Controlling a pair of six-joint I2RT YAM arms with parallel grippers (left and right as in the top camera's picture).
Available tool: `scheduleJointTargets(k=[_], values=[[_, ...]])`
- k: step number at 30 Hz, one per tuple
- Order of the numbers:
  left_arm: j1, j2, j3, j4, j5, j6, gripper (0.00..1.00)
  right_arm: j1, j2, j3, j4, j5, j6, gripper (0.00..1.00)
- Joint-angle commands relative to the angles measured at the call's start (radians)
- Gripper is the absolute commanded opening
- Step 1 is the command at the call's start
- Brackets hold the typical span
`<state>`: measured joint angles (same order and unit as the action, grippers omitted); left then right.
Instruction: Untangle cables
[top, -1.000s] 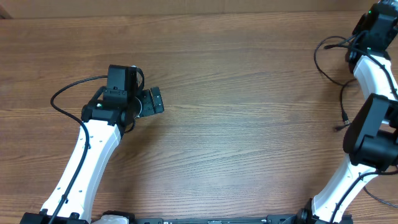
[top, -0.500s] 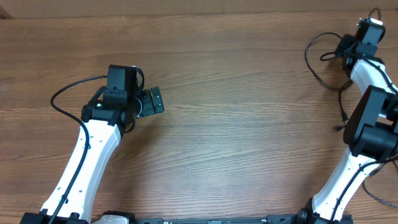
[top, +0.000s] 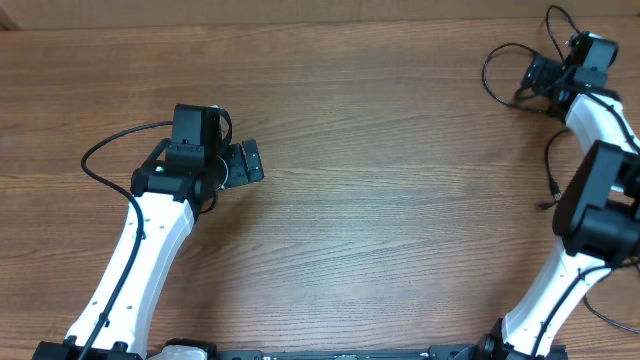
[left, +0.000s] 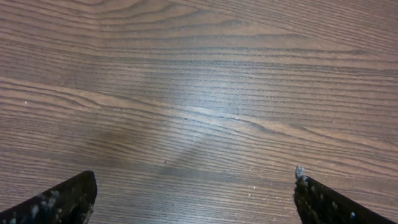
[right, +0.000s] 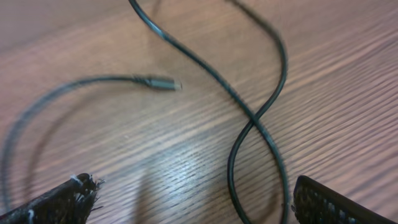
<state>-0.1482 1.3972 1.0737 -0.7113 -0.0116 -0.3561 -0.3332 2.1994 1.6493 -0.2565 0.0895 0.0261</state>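
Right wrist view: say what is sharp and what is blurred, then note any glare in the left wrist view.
Right wrist view: the thin black cables are blurred toward the top and left, sharper where they cross; left wrist view: a pale sheen washes the brown wooden table at centre, grain otherwise sharp.

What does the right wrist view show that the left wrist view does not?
Only the right wrist view: thin black cables lying on the wood, two strands crossing, and a small plug end to their left. Only the left wrist view: nothing extra, just bare table with a pale sheen. Both: wood grain below and dark fingertips spread wide at the bottom corners, so the right gripper and the left gripper each stand open, pinching nothing.
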Motion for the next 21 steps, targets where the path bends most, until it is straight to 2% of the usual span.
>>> scheduleJointTargets(k=[1,8,9,13,21], values=[[0.004,0.004,0.008,0.001,0.004,0.019,1.00,0.002,-0.216,0.020,-0.026,-0.006,0.005,1.00],[0.004,0.004,0.008,0.001,0.004,0.019,1.00,0.032,-0.484,0.020,-0.269,-0.007,0.008,1.00],[0.004,0.004,0.008,0.001,0.004,0.019,1.00,0.048,-0.563,0.020,-0.349,-0.015,0.009,1.00],[0.004,0.004,0.008,0.001,0.004,0.019,1.00,0.096,-0.717,0.020,-0.467,-0.092,0.009,1.00],[0.004,0.004,0.008,0.001,0.004,0.019,1.00,0.172,-0.876,0.020,-0.548,-0.163,0.008,1.00]])
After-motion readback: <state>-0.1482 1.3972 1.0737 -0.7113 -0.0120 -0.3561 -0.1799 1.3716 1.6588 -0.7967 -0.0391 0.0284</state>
